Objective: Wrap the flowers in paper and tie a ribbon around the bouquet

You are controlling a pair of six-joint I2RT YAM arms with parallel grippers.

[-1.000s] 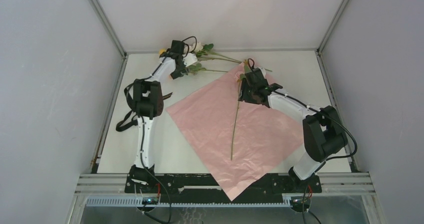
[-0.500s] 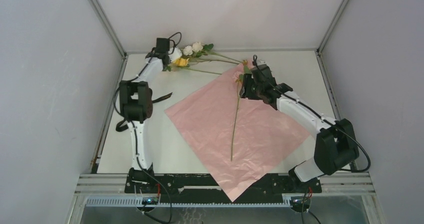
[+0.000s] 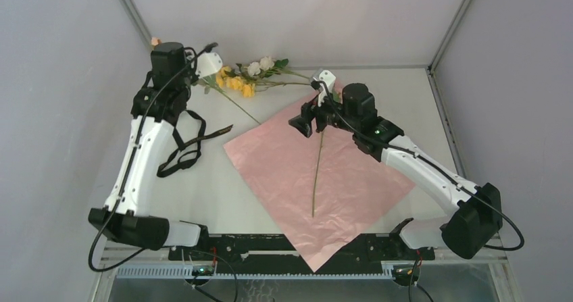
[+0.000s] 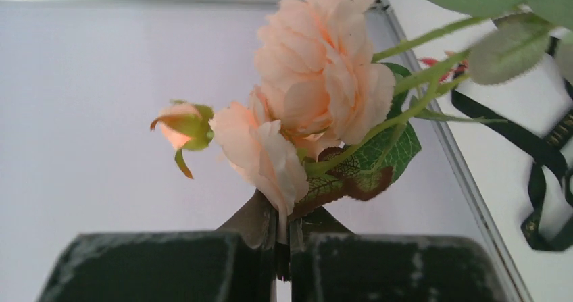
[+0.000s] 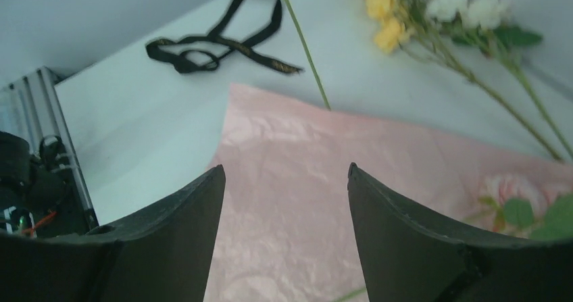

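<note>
Flowers: peach-pink spray pinched in closed fingers of left gripper, held up at far-left corner; yellow and white blooms by far edge of table; one stem lying on paper, pink face up. Right gripper over paper's far corner, fingers wide, empty. Ribbon on table left of paper

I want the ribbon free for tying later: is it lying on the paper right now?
No, the ribbon lies on the bare table beyond the edge of the paper, apart from it.
</note>
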